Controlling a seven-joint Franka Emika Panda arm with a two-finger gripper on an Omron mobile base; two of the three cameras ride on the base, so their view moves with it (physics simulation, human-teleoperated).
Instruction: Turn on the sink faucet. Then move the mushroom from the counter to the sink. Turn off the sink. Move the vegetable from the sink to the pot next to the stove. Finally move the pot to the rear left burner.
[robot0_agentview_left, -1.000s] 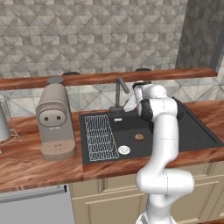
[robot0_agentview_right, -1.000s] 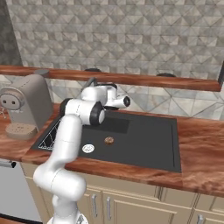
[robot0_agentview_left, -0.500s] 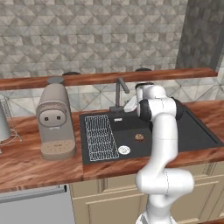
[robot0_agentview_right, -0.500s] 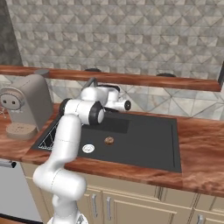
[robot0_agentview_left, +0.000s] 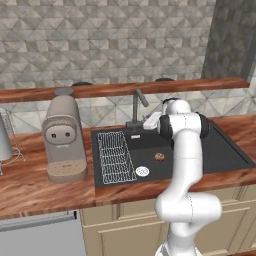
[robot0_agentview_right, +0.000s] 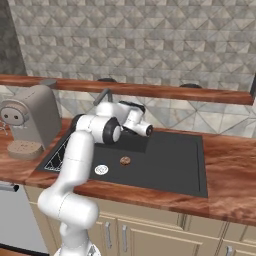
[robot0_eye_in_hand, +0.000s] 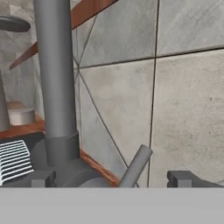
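Since a second ago we see little change: our arm has turned its hand and moved it slightly lower, away from the faucet (robot0_agentview_left: 138, 107) post, and the sink (robot0_agentview_left: 225, 152) and its contents lie as before. Our gripper (robot0_eye_in_hand: 114, 178) has its jaws spread wide, the faucet's base and slanted lever (robot0_eye_in_hand: 135, 166) between the fingertips (robot0_eye_in_hand: 38, 178), nothing pinched. The hand view alone gives us that thin grey rod-like lever and the smooth round faucet post against pale stone tiles. The base views add the mushroom (robot0_agentview_right: 125, 160), small and brown, already on the dark matte sink floor near a round white drain (robot0_agentview_right: 101, 169), a wire rack (robot0_agentview_left: 114, 155), and a rounded beige coffee machine (robot0_agentview_left: 63, 137) on the reddish wood counter (robot0_agentview_left: 40, 187).
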